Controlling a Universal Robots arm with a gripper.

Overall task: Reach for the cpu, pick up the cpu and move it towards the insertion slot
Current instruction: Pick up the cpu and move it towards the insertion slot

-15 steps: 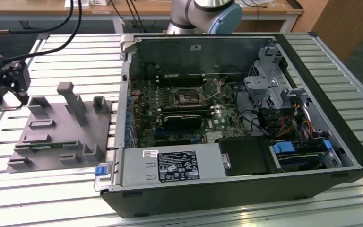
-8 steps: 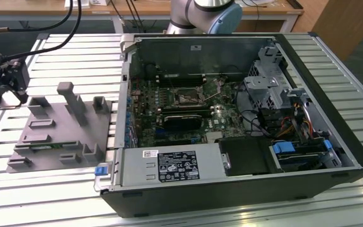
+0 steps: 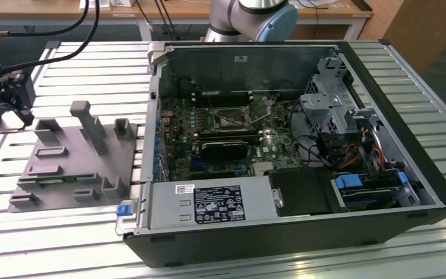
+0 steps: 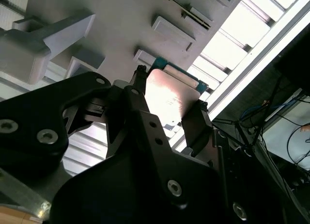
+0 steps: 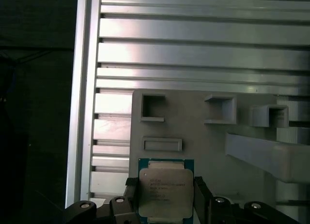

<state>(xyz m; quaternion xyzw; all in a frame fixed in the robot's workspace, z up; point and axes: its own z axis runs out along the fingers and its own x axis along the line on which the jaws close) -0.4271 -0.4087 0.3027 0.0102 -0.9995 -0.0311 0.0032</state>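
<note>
Cpu (image 5: 166, 191) sits in the hand (image 5: 164, 183), apparently clamped on two opposite edges, over the grey fixture plate (image 5: 218, 146) near the surface (image 3: 68, 58) edge; insertion slot (image 3: 229, 119) well apart, inside the open case (image 3: 409, 116).

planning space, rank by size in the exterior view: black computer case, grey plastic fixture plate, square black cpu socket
1. black computer case
2. grey plastic fixture plate
3. square black cpu socket

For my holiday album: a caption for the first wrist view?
Black gripper clasps a flat square silver-topped cpu over the grey fixture plate.
</note>
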